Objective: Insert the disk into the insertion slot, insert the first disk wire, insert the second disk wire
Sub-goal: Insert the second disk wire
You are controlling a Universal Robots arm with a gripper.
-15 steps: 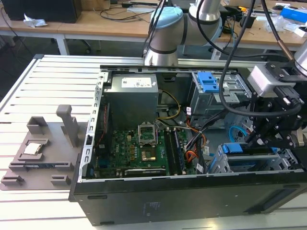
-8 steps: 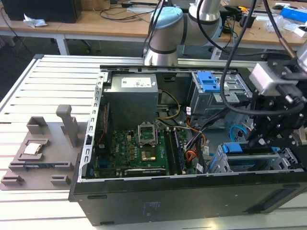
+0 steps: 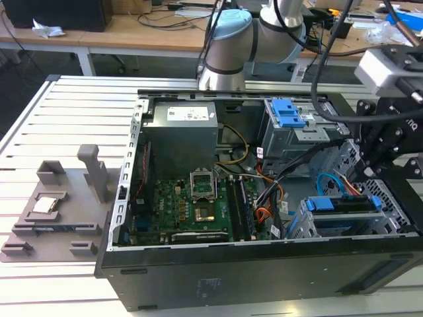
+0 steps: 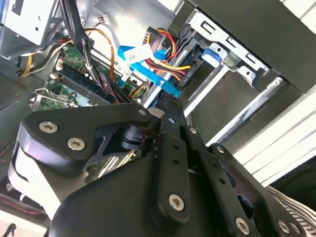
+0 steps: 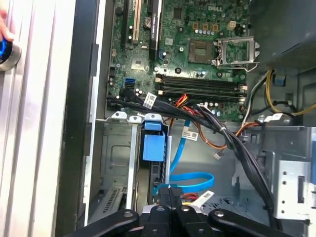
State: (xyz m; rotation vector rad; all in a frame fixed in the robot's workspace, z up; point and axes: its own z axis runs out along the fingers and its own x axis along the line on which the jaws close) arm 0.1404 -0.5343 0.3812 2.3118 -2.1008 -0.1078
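Note:
The disk (image 3: pixel 347 206), in its blue carrier, lies inside the insertion slot (image 3: pixel 304 226), a low silver cage at the case's front corner on the exterior view's right. Its blue handle (image 5: pixel 153 145) faces the motherboard. My gripper (image 3: pixel 369 170) hangs over the disk's rear end. In both wrist views the gripper (image 4: pixel 166 106) (image 5: pixel 169 190) has its fingers pressed together, tips at the carrier's edge (image 4: pixel 163 84). The first disk wire (image 4: pixel 167 61) (image 5: pixel 188 198), red, yellow and orange, runs to the disk right beside the tips. The second disk wire (image 5: pixel 193 176) (image 3: pixel 328 181) loops light blue just past them.
A taller grey bay with a blue clip (image 3: pixel 288 112) stands behind the cage. A thick black cable bundle (image 5: pixel 222 133) crosses between the motherboard (image 3: pixel 192 208) and the bays. A grey fixture (image 3: pixel 59 198) sits on the slatted table at the exterior view's left. A fingertip (image 5: pixel 4 29) shows at the table's edge.

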